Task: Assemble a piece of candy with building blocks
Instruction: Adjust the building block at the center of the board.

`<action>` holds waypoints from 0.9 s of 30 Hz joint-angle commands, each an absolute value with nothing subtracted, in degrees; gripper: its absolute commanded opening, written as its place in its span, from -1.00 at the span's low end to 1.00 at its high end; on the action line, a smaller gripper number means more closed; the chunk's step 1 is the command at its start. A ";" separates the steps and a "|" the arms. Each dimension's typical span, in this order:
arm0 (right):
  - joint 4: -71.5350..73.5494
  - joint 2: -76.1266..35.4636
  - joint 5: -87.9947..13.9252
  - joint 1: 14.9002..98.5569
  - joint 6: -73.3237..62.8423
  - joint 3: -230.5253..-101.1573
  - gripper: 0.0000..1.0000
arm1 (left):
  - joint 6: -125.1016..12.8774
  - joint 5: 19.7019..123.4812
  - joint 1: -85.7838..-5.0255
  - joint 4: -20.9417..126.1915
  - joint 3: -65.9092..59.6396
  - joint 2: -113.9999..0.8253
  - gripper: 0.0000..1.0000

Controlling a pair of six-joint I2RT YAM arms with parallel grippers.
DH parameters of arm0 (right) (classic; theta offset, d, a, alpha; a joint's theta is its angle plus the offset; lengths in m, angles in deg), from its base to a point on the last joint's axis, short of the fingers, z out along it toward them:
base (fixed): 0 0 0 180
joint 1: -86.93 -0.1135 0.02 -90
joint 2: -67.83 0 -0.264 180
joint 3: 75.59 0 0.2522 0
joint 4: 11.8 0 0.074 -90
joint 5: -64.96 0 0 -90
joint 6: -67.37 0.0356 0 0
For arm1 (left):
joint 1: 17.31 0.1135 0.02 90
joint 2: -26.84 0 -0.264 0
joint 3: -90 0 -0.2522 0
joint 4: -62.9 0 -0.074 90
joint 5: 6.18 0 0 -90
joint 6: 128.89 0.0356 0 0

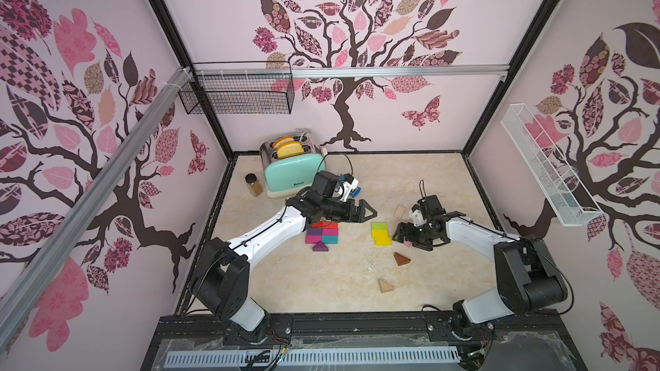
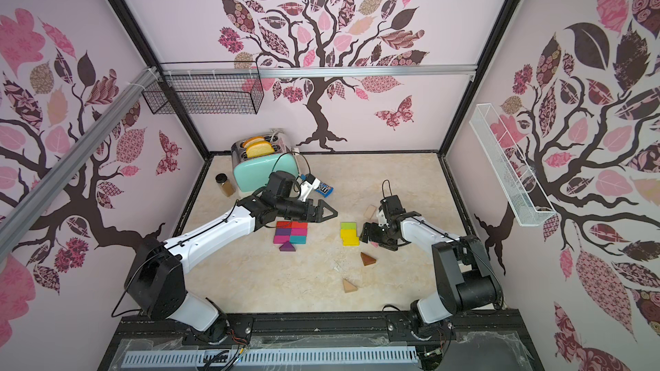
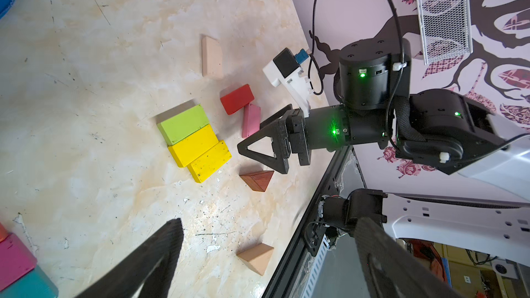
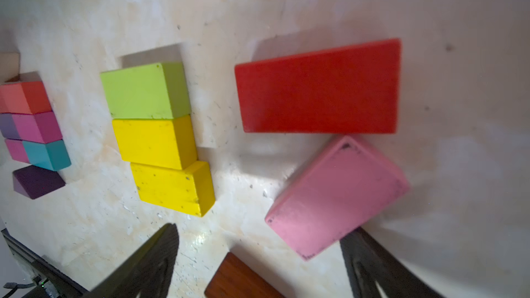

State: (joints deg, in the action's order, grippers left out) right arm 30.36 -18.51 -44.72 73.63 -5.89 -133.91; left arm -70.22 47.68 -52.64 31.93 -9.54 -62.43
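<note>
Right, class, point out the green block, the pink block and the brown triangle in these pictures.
green block [image 4: 137,93]: right wrist view, middle of its top face.
pink block [image 4: 335,196]: right wrist view, middle of its top face.
brown triangle [image 1: 401,259]: a top view, middle of its upper face.

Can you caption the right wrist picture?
Open right end effector hovers over a pink block beside a red block, near a green block and yellow blocks.
</note>
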 commanded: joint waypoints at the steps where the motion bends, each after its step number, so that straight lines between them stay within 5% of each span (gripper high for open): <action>1: 27.99 -20.21 -46.33 73.84 -4.65 -134.90 0.82 | -70.08 47.06 -52.46 32.81 -9.86 -62.56 0.96; 11: 22.80 -19.78 -45.09 73.83 -2.85 -134.39 0.81 | -70.00 48.09 -52.47 31.79 -9.79 -63.42 0.96; 21: 35.59 -9.92 -35.04 73.66 -10.07 -139.07 0.81 | -69.12 50.62 -52.39 27.84 -11.34 -61.17 0.96; 27: 38.03 -23.43 -28.86 73.66 -16.94 -155.20 0.82 | -68.75 52.84 -51.97 24.43 -13.55 -56.39 0.96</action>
State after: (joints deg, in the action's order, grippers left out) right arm 36.04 -18.16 -34.10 73.63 -12.32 -148.88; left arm -70.07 51.16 -52.44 26.44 -13.37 -59.09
